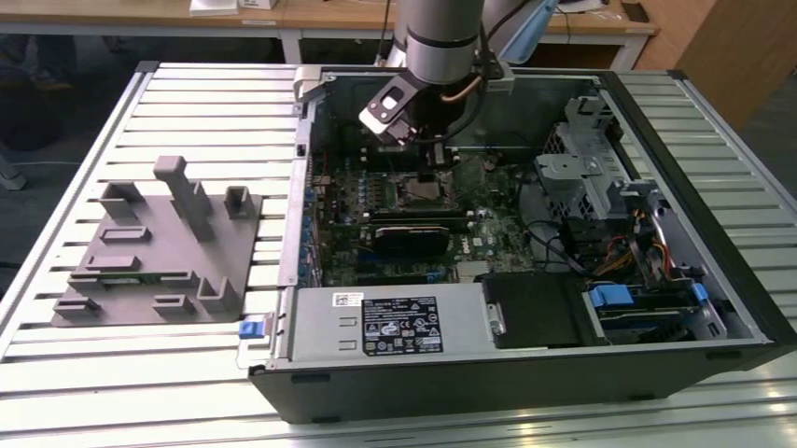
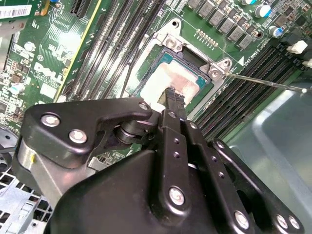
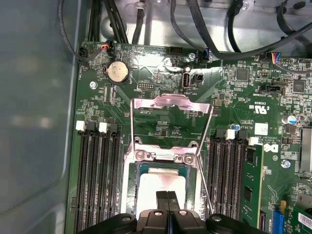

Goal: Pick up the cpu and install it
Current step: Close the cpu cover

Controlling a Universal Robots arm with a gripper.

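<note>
Installation looking near complete, the black gripper (image 2: 174,95), fingers (image 3: 162,201) pressed together, is apparently touching the pale silver-topped square cpu (image 2: 165,80) in its metal-rimmed socket (image 2: 213,72), where level seating matters.

**Inspector:** What finish did the cpu (image 2: 161,80) show?

**Technician:** The top was pale silver-white metal. It was matt, with a cloudy smear across it in the second wrist view.

**Inspector:** And the parts around it?

**Technician:** The load plate (image 3: 170,102) was bare bright metal, smooth and reflective. The motherboard (image 3: 234,97) was a green board with a slight gloss.

**Inspector:** The gripper (image 2: 171,93)?

**Technician:** It was black, matt and smooth-faced, with shiny metal screw heads.

**Inspector:** Outside the board?

**Technician:** The computer case (image 1: 498,397) was dark matt sheet metal. The fixture (image 1: 149,271) was grey matt plastic. The table (image 1: 125,373) was pale ribbed metal with a dull sheen.
</note>
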